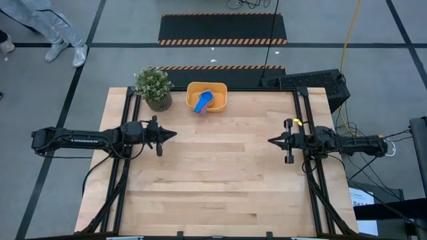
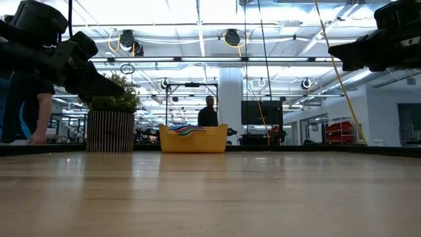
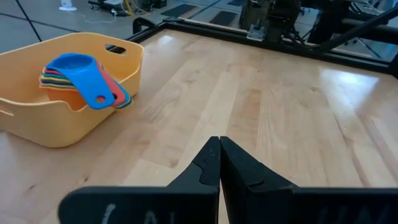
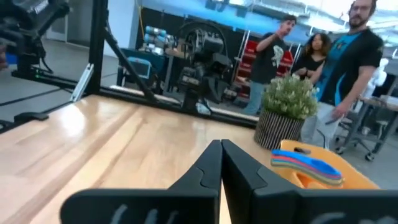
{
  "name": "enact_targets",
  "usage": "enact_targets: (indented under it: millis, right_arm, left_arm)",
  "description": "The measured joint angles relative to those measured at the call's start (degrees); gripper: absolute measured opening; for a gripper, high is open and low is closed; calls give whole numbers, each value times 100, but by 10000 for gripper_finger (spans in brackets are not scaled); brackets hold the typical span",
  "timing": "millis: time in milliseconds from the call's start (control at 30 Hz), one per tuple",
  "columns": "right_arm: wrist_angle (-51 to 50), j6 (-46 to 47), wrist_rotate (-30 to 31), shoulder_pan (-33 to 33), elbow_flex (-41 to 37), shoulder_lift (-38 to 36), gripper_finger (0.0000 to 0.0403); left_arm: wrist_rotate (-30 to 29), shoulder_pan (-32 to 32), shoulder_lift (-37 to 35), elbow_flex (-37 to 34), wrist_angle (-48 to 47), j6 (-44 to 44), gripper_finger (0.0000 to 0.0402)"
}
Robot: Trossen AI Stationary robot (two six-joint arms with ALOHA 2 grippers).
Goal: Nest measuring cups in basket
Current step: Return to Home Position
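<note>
measuring cups [image 1: 204, 101]: nested in one stack, a light blue one on top, handles fanned, lying inside the basket [image 1: 219, 89]. the basket sits at the far edge of the table [image 1: 220, 187], just beside the potted plant [image 1: 154, 87]. your left gripper [image 1: 172, 134] hovers over the table's left side, well apart from the basket, fingers pressed together on nothing. your right gripper [image 1: 271, 141] hovers at the right side, facing the left one, likewise closed and empty, well clear of the cups.

One basket [image 1: 223, 97], one cup stack [image 1: 203, 102], one plant [image 1: 153, 85]
</note>
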Motion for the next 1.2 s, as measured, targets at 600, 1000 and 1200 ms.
enact_targets:
  millis: [600,1000,1200]
  right_arm:
    - [-265,83,463,535,0,2,0]
    - [-289,259,462,533,0,300,0]
    - [-291,415,462,533,0,505,0]
  left_arm:
    - [2,1,0,2,-164,17,1]
    - [49,0,0,2,-155,170,1]
    - [305,-1,0,2,-142,168,1]
